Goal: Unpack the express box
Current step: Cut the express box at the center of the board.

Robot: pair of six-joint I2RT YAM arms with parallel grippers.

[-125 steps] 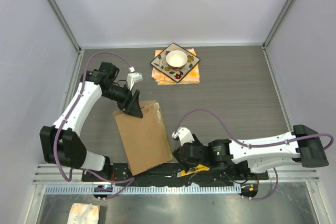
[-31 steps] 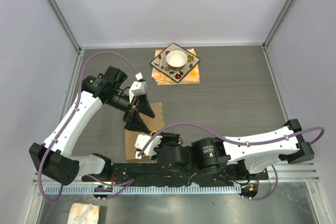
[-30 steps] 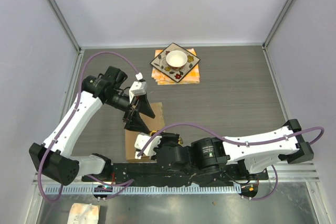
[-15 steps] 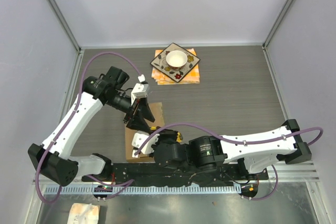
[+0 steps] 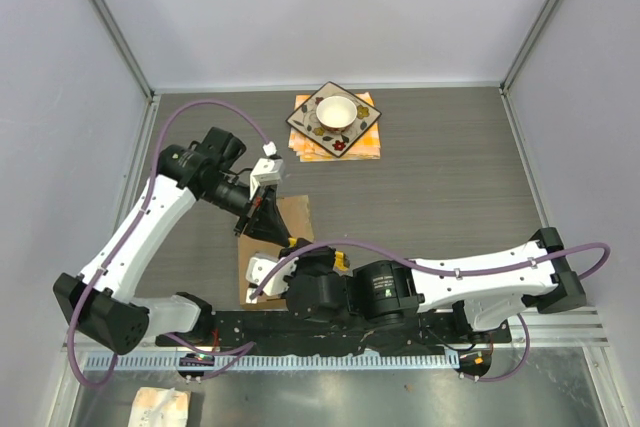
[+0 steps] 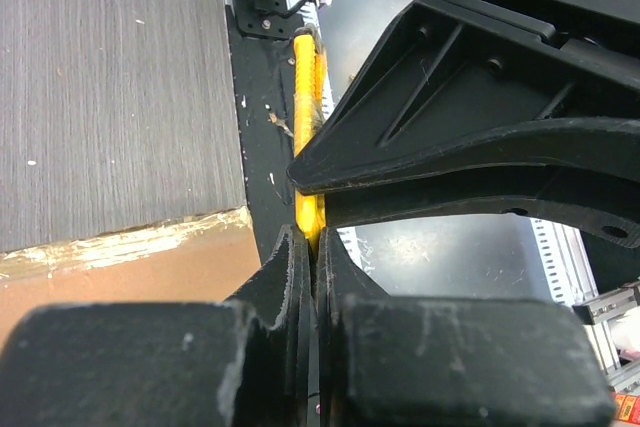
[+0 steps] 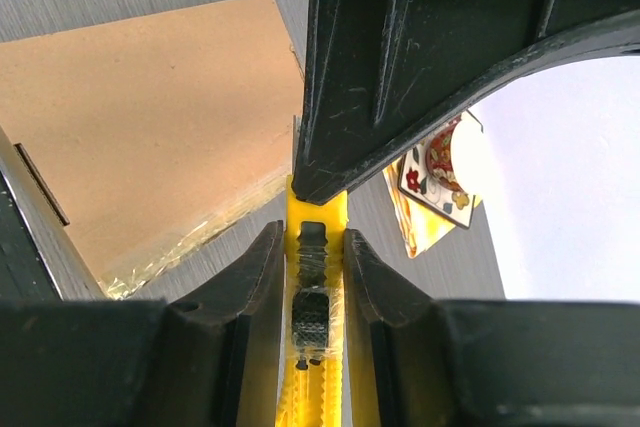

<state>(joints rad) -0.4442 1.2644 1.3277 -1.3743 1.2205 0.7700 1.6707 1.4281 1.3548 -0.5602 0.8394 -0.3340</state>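
my right gripper is clamped on the body of a yellow plastic utility knife, and my left gripper is pinched tight on the knife's far tip. the flat brown cardboard express box lies on the table just beneath both hands, near the left front, its lid unopened and tape along one edge. i judge this as readying the cutter. next, one hand must let go so the other can bring the blade to the tape.
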